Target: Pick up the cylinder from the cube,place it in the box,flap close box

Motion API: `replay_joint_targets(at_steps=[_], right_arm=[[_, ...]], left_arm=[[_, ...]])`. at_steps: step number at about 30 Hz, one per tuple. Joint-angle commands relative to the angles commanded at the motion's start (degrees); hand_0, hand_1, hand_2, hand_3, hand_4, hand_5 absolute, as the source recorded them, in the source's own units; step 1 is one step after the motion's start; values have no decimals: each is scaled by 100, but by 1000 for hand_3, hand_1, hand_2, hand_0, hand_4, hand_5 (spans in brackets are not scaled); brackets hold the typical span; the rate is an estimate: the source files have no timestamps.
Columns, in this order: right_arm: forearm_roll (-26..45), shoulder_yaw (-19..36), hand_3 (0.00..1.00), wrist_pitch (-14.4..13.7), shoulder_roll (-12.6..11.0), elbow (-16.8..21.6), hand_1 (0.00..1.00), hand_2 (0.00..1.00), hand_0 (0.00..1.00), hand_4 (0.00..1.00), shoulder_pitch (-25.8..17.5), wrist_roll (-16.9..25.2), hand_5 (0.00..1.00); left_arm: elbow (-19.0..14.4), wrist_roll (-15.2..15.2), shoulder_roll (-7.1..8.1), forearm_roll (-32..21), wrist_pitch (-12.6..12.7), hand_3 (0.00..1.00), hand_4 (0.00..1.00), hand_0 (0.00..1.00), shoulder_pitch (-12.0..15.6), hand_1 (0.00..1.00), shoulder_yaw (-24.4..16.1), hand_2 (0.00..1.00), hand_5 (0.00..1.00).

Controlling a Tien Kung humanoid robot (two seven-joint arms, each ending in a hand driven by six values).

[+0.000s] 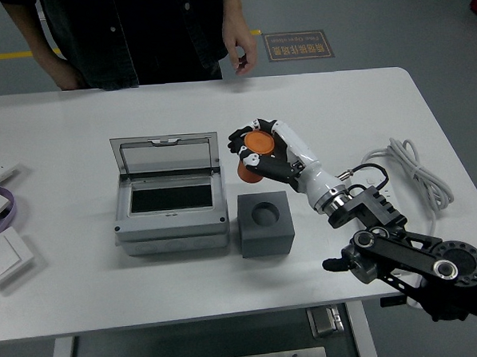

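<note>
The pick is done: the right hand (263, 153) has its fingers (242, 136) wrapped around the orange cylinder (255, 153), held above the surface just up from the grey cube (266, 223) (socket empty). Left: carry it left into the open box (170, 200), then flap the lid (165, 155) shut.

grey floor (374, 11) beyond white table (59, 116)
</note>
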Motion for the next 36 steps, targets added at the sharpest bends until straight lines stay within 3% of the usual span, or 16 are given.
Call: replay_joint_targets(at_steps=[4,5,10,11,20,24,28,29,34,36], right_arm=[[416,-353,354,-223,280,-23,485,487,572,70,423,232,2],[465,-430,333,-254,340,-30,334,449,373,64,521,247,2],[146,-814,333,-329,654,-42,334,449,373,64,1066,-56,2],[57,-871,258,-328,703,-58,193,367,100,2,1153,-105,2],[-566,-1239,249,-121,1068,-346,171,357,55,2,1647,-405,2],[-1182,-1342,259,-16,1179,-479,175,358,74,2,1717,-851,2],[-2039,-1440,259,242,1320,-671,175,358,74,2,1679,-1436,2],[-2245,-1431,264,311,1347,-692,205,364,132,2,1635,-1569,2],[-3363,-1345,264,677,1425,-795,205,364,132,2,1460,-2265,2],[-3757,-1369,289,833,1435,-841,243,384,187,2,1458,-2512,2]], left_arm=[[1,2,7,-29,3,622,692,589,-4,575,41,570,184],[1,2,8,-32,4,622,694,588,-7,574,45,570,188],[0,3,24,-49,4,622,694,588,-25,574,84,570,188],[0,3,27,-53,5,621,699,588,-28,574,92,569,213],[-3,15,43,-95,12,621,699,588,-45,574,170,568,223],[-1,17,46,-101,11,622,699,588,-61,574,187,568,226],[2,18,44,-109,8,622,699,588,-79,574,211,568,226],[3,15,44,-109,8,622,698,587,-85,574,206,568,230],[5,6,42,-128,10,622,698,587,-95,574,199,568,230],[4,7,41,-132,11,621,696,588,-96,574,205,567,232]])
